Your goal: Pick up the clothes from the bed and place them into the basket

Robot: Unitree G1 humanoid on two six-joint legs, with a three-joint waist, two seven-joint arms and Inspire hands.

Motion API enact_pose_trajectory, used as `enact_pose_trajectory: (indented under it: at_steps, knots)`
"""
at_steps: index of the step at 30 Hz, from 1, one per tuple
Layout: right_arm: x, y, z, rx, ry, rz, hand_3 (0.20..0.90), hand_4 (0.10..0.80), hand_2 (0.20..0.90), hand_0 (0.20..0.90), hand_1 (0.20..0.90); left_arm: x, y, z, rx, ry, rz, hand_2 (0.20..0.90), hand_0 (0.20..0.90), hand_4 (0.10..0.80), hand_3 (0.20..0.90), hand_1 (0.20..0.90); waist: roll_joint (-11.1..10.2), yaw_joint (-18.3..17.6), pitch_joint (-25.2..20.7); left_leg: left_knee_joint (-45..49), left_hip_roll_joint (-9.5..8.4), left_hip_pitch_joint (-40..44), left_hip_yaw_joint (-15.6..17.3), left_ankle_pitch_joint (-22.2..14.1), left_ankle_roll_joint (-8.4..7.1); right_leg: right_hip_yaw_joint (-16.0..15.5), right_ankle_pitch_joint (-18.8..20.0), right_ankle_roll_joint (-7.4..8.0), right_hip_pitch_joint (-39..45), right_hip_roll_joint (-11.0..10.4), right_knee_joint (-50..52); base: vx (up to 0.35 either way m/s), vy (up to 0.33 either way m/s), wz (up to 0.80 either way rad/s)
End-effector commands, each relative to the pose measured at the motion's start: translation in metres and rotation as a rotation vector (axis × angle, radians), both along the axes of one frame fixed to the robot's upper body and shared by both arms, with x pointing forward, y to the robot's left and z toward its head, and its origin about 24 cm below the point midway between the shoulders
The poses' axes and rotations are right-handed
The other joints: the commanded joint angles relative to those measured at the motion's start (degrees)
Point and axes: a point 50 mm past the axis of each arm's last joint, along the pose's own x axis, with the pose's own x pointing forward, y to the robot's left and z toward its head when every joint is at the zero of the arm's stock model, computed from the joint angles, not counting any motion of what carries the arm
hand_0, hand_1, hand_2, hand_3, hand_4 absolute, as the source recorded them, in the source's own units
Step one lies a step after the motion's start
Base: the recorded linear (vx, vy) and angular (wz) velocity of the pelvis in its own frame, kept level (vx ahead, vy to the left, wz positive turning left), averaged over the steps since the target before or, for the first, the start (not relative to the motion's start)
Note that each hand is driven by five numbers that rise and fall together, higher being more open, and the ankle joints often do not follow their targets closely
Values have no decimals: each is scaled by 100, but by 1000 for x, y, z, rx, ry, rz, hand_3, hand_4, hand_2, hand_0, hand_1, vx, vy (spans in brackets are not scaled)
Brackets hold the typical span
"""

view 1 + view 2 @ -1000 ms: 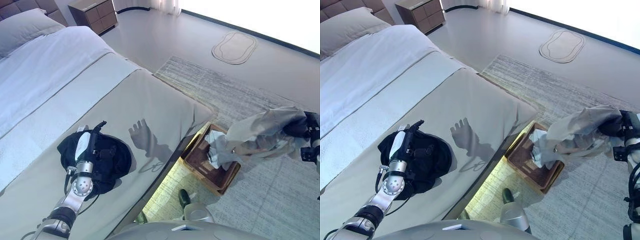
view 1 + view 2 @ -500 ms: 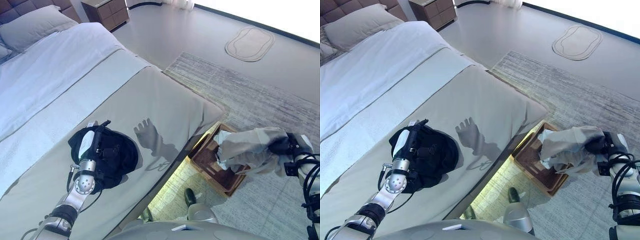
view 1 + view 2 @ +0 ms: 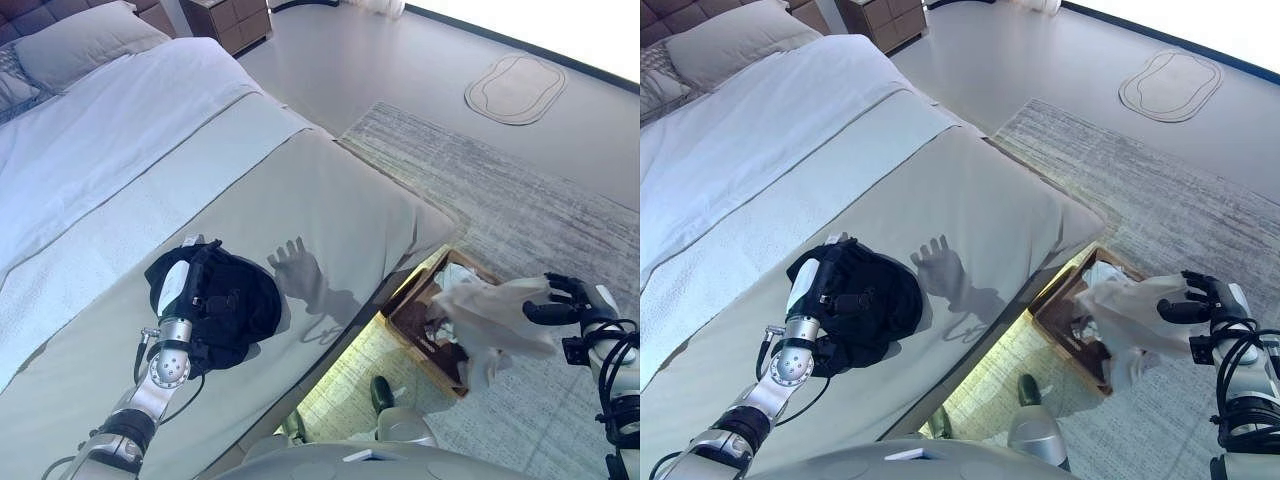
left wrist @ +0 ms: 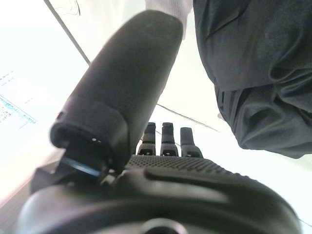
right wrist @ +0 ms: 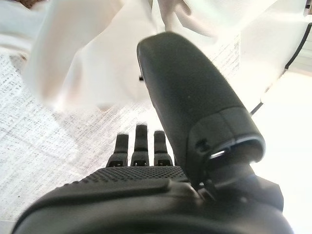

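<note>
A pale, crumpled garment (image 3: 490,318) hangs over the basket (image 3: 425,315), just beside the released right robot hand (image 3: 562,303). The left robot hand (image 3: 195,290), fingers straight, rests on black clothes (image 3: 240,300) on the bed (image 3: 330,200).

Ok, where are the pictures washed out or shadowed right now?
Left eye view: the far window edge is blown white, and a hand-shaped shadow falls on the bed past the black garment. Right wrist view: the light garment glares nearly white beyond the right hand. Left wrist view: the bed beside the left hand is overexposed.
</note>
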Motion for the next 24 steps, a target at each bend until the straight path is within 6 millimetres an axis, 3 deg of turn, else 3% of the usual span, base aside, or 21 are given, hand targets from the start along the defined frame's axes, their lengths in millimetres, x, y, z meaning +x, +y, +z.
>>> enact_pose_trajectory:
  at_steps: [1,8,14,24]
  knots:
    - [26,-6,41,-98,-172,27,900,800,900,900,900,32,5,49,11,-232,-29,900,900,800,900,900,-266,129,-228,426,-135,217,-269,-774,-1,-128,-389,103,-159,119,577,0,0,0]
    - [30,-2,45,-75,-213,14,900,800,900,900,900,33,4,51,14,-235,-28,900,900,800,900,900,-306,186,-191,361,-136,203,-340,-716,-8,-152,-395,106,-135,120,572,-1,-2,1]
    - [48,9,65,-77,-345,20,900,800,900,900,900,31,3,48,9,-237,-15,900,900,800,900,900,-306,298,-125,350,-143,186,-448,-696,-15,-263,-434,81,-107,92,600,2,-14,10]
    - [100,73,102,-109,-493,315,900,800,900,900,900,18,4,30,-1,-187,37,900,900,800,900,900,-349,711,-86,502,-191,81,-817,-687,-61,-598,-643,-37,54,23,728,47,-19,13]
